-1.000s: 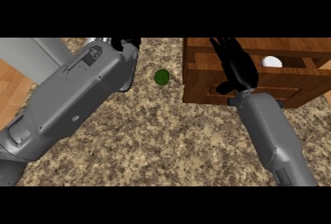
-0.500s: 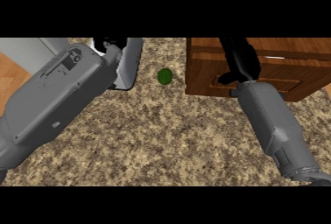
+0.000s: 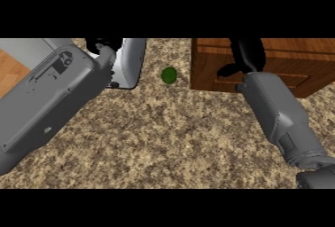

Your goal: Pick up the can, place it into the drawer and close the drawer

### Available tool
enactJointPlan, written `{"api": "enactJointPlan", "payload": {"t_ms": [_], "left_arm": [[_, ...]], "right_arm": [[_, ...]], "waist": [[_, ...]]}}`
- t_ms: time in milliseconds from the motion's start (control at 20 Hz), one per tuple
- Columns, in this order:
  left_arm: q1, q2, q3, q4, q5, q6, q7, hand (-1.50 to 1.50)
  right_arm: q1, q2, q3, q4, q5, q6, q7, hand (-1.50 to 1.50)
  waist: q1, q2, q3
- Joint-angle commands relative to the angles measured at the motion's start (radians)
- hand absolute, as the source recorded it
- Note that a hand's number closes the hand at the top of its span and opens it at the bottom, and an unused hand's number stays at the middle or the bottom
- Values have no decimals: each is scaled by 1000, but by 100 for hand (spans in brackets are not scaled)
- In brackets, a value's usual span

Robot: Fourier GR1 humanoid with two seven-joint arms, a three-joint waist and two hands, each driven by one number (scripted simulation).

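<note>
Drawer (image 3: pixel 262 66) first, being the biggest thing in the task: a wooden unit on the speckled counter (image 3: pixel 170 133), its front panel flush with the body so far as this steep view shows, so it reads as closed. The right forearm (image 3: pixel 281 115) runs up from the lower edge to it, and the right hand (image 3: pixel 245 55) lies against the wooden front, fingers stretched long and straight up the panel, thumb out to the side, nothing held.

Opposite, the left forearm (image 3: pixel 49 102) fills the other side; the left hand (image 3: pixel 104 46) at its end is mostly hidden, and I cannot tell how its fingers stand.

No can shows anywhere; my judgement is that it sits inside, behind the panel under the right fingers. If so, the right hand is by far the nearer, and any last push runs straight into the wood, away from the robot.

Smallest, a green round object (image 3: pixel 169 75) lies on the counter, left of the right fingers and apart from them.
</note>
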Motion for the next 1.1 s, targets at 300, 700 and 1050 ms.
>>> {"api": "enactJointPlan", "payload": {"t_ms": [300,700,1050], "left_arm": [[42,40,2,-106,-12,-10,47,-150],[51,59,8,-122,-24,1,66,-150],[57,65,14,-141,-29,7,76,-150]], "right_arm": [[-139,-63,-29,111,16,-5,49,-150],[-195,-12,-192,122,-187,150,-163,-150],[-186,22,-397,121,-399,241,-270,-150]], "waist": [[31,8,2],[30,10,5],[15,11,6]]}}
